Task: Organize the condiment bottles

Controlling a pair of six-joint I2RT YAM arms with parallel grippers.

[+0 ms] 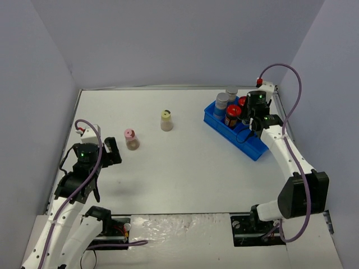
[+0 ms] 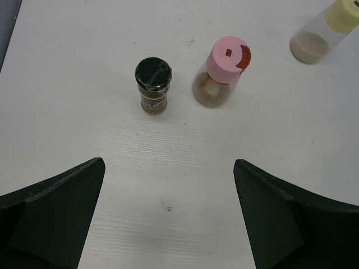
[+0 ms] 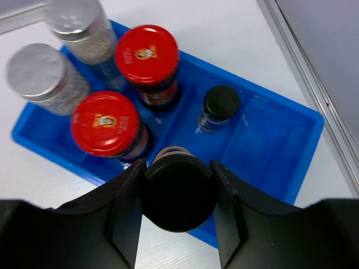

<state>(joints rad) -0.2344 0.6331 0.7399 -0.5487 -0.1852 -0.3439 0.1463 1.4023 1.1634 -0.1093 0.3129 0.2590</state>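
Observation:
My right gripper (image 3: 178, 168) is shut on a tiny dark-capped jar (image 3: 177, 196), holding it over the near side of the blue tray (image 3: 305, 120). In the tray stand two red-lidded jars (image 3: 147, 53) (image 3: 105, 123), two grey-capped jars (image 3: 32, 72) (image 3: 73, 17) and another tiny dark-capped jar (image 3: 220, 103). My left gripper (image 2: 169, 163) is open over bare table with nothing between its fingers. Ahead of it stand a tiny dark-capped jar (image 2: 152, 84), the pink-lidded jar (image 2: 227, 59) and, further right, the cream-lidded jar (image 2: 342, 14).
The blue tray (image 1: 255, 148) lies slanted at the table's right side, close to the right wall. The pink-lidded jar (image 1: 130, 138) and the cream-lidded jar (image 1: 166, 119) stand apart on the left half. My left gripper (image 1: 112, 151) sits near the left wall.

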